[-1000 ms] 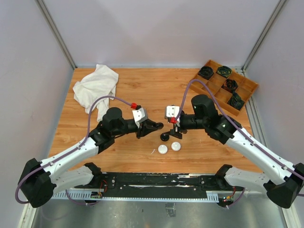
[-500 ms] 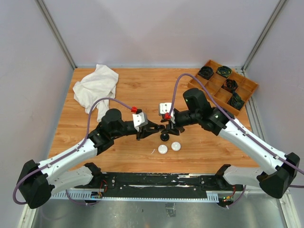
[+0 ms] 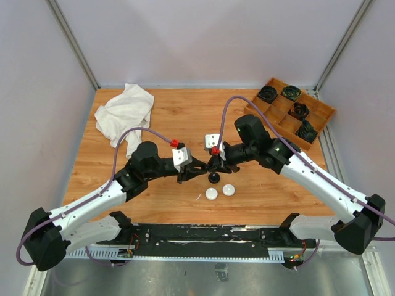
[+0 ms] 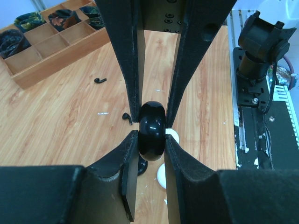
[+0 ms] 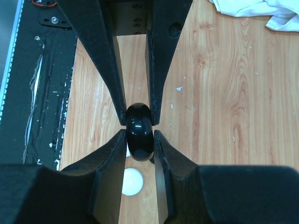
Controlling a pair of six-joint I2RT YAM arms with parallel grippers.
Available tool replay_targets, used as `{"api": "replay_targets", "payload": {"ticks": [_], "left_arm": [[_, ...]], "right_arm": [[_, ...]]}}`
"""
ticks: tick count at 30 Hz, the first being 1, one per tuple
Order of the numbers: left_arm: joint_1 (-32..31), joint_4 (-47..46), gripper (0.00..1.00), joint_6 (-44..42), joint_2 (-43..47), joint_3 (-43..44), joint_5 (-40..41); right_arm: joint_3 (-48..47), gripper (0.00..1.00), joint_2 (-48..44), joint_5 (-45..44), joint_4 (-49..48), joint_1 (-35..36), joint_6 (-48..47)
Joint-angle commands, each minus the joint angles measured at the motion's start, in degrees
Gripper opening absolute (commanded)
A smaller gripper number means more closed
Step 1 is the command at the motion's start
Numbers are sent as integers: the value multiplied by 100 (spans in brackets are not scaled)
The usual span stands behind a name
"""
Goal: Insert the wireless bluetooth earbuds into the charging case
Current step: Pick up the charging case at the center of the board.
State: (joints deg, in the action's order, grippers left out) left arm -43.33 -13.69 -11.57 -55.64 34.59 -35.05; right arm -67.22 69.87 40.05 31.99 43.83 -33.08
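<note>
Moved: the right gripper (image 5: 139,138) has edged in to the case and narrowed its jaws; the left arm barely shifted.
Case: the black charging case (image 4: 152,122) is held edge-on above the table (image 3: 160,117).
Earbuds: two black earbuds (image 4: 99,80) lie on the wood, well apart from the case.
Left gripper (image 4: 152,139): clamped on the case.
Right gripper: clamped on the same case from the opposite side.
Doing it well: this is probably a handover, so let the left gripper release only once the right one holds the case.
Unclear: fingers hide the seam, so whether the case is open cannot be told. A dark lump (image 4: 142,166) under the case cannot be identified.
</note>
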Motion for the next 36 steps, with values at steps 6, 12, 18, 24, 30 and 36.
{"api": "replay_targets", "payload": {"ticks": [6,12,18,24,30,36], "left_arm": [[-61,-256,26,-58,178,-118,45],[-61,-1236,46,337,587,-758,713],[-46,-2151,56,789,867,-1365,992],[-44,-2944,59,1205,755,-1604,821],[-18,-3366,58,1457,532,-1614,562],[-8,-3603,51,1606,367,-1617,398]], "right_arm": [[-275,11,46,226,122,-152,134],[-346,3,18,293,115,-199,331],[-319,3,-72,374,-55,-221,549],[-257,2,-154,596,-351,-220,763],[-168,2,-238,691,-547,-225,892],[-129,2,-270,795,-622,-217,926]]}}
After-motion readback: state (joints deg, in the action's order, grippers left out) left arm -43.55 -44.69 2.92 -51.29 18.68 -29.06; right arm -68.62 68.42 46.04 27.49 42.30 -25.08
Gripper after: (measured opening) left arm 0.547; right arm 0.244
